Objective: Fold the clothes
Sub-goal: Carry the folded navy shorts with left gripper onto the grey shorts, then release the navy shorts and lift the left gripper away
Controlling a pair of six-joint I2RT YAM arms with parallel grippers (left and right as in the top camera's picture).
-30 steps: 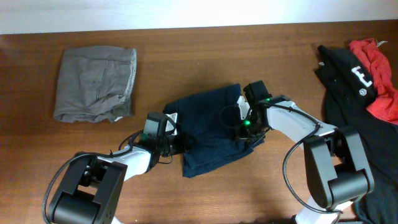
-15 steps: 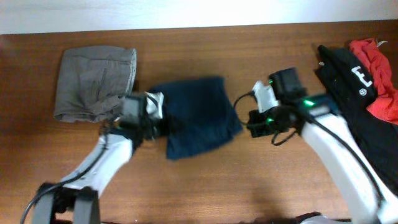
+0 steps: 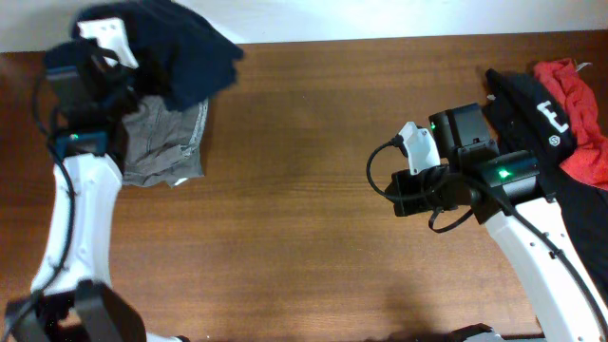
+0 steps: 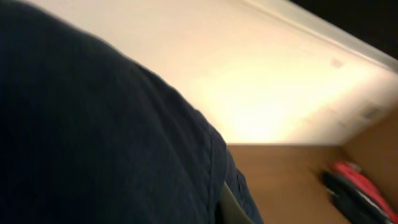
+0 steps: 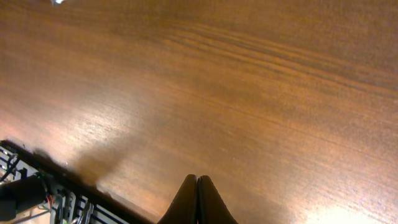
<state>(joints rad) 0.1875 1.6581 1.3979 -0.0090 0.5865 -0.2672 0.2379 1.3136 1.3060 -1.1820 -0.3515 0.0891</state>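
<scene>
Your wooden table spans the frame. A pile of black and red clothes fills the right edge. At the upper left, the navy garment hangs above the folded grey garment, clamped in your left gripper. Your right gripper, at mid-right, has its fingers pressed together and holds nothing.

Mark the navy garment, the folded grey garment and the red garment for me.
navy garment (image 3: 195,59), overhead view, its bunched middle.
folded grey garment (image 3: 166,142), overhead view, its exposed right half.
red garment (image 3: 586,157), overhead view, its lower part.
</scene>
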